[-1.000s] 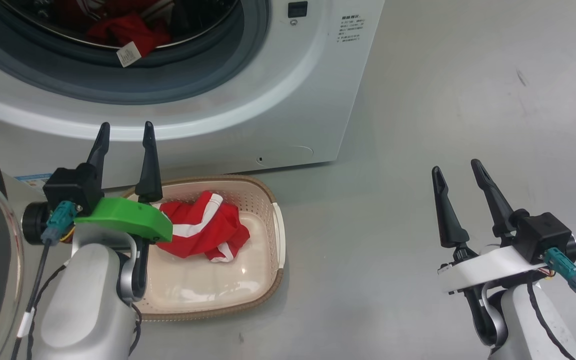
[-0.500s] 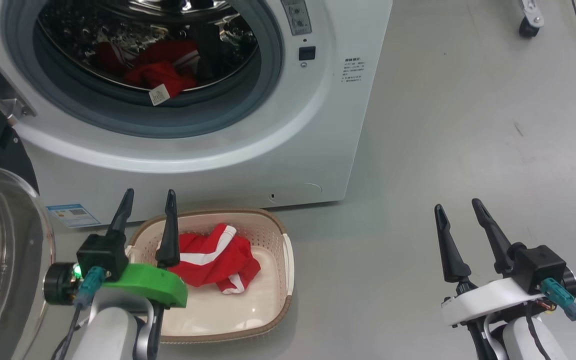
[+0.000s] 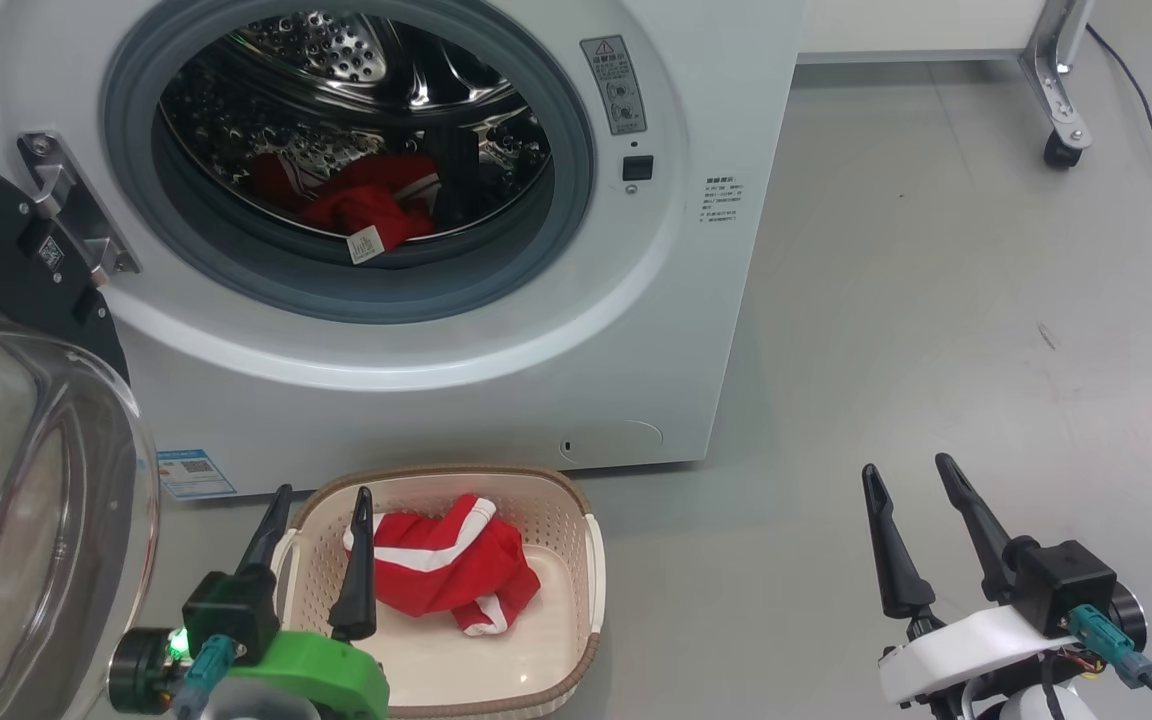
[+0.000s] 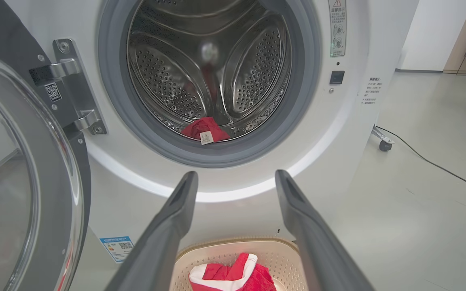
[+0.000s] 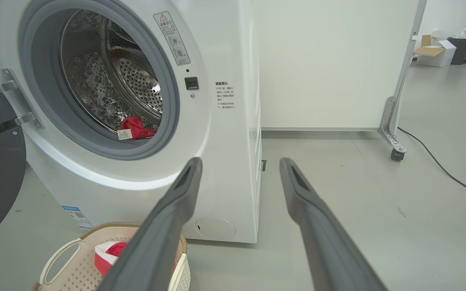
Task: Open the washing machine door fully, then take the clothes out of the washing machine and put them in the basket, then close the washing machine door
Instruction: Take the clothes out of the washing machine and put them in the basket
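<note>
Grey floor (image 3: 936, 320) all round, and on it the washer (image 3: 536, 380) with its mouth wide open. The door (image 3: 36, 480) hangs on its hinge (image 3: 71, 205) to the robot's left of the washer's opening, glass bowl bulging toward the camera. It is swung well clear of the opening, so nothing blocks a reach into the drum.

The basket (image 3: 456, 472) sits just in front of the washer's base, below the opening, which makes for a short carry, I'd say. One red piece (image 3: 451, 560) with white stripes already lies in it. More clothes (image 3: 366, 205) sit low in the washer's drum, close behind the grey gasket, with a white tag drooping forward.

The left claw (image 3: 322, 500) has its fingers spread wide and nothing between them. It hovers over the basket's left side, with its tips aimed up at the opening. In the left wrist view the drum and the red heap sit right between its fingers, which looks to me like the line for another grab.

The right claw (image 3: 906, 465) is also fully spread and empty. It is over bare floor off the washer's right corner, well apart from everything, probably held out of the way.

The door is open and one piece is in the basket. The drum is not yet emptied and the door is not yet closed.
</note>
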You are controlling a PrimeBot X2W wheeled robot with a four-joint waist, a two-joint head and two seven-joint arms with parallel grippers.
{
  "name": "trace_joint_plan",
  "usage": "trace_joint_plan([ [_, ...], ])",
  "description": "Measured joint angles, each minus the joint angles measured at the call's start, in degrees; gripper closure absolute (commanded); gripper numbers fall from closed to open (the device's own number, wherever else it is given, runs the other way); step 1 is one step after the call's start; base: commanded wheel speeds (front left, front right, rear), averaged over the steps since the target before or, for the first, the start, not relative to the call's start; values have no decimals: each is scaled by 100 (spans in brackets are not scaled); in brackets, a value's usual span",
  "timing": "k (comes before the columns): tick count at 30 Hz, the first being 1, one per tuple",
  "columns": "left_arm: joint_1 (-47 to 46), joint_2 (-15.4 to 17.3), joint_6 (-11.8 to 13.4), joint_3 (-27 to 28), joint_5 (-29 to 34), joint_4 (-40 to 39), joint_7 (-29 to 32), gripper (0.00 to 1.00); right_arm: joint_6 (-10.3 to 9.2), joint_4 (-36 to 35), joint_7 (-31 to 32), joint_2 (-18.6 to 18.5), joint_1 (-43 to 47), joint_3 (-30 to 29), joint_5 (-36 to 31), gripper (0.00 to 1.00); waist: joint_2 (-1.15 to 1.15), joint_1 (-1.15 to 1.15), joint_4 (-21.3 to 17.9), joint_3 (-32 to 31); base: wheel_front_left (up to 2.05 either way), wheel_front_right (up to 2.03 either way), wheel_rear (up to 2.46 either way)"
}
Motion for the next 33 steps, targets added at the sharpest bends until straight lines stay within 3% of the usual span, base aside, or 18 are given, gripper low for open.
trace_joint_plan([
  [33,587,56,149,5,9,-837,229,0,-102,-170,0,9,190,175,2,0,0,0,-33,-52,0,0,0],
])
